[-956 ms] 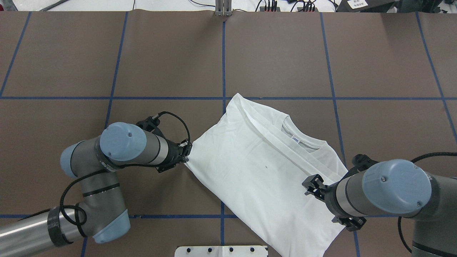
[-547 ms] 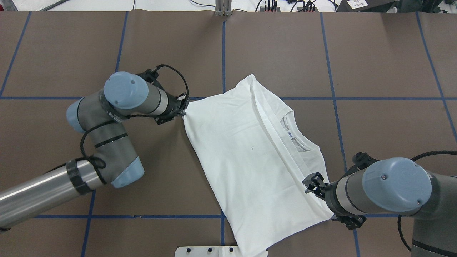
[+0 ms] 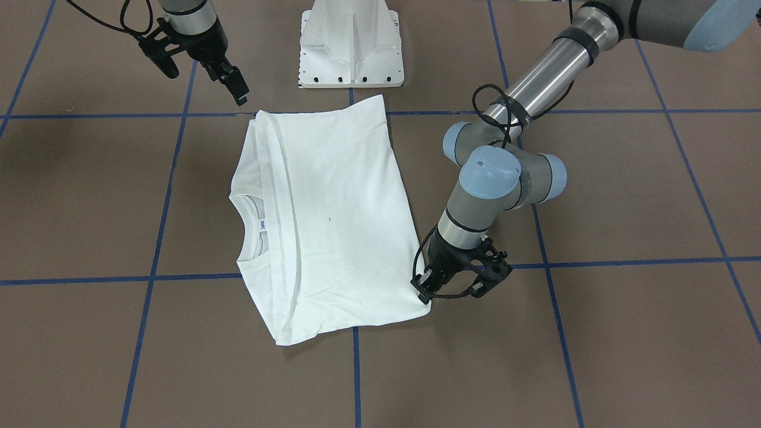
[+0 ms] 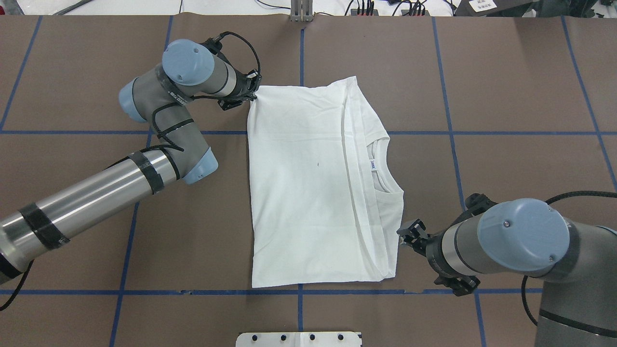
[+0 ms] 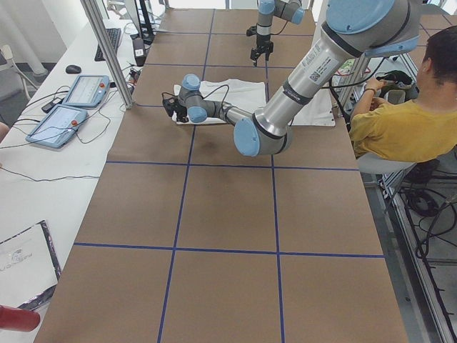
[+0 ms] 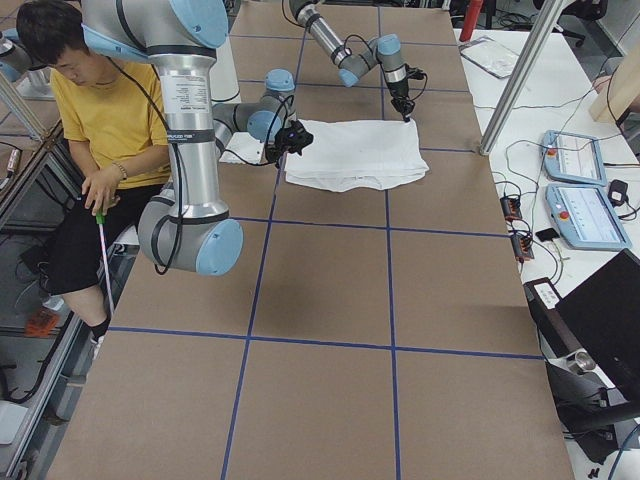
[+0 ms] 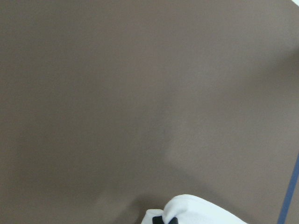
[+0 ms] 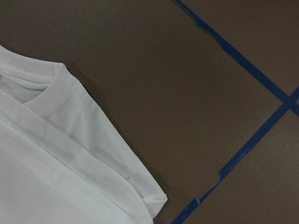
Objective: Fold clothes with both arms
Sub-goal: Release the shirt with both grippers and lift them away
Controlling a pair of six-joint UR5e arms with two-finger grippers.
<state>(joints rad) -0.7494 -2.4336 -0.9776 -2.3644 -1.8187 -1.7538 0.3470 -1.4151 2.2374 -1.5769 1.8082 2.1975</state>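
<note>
At table centre: T-shirt point(image 4: 299, 193) lies flat, folded to a rectangle | left gripper point(image 4: 252, 95) pinches its far corner | right gripper point(image 4: 405, 235) just beside the near edge, off the cloth, wide open | judged: mid-task, further folds outstanding.

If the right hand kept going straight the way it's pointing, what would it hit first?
Most likely the T-shirt, at the edge nearest it. The right hand sits just off the cloth, and its height is unclear.

Bright, even room light; faint soft shadows edge the T-shirt point(image 3: 333, 214), nearly glaring white; left-wrist close-up blurred.
</note>
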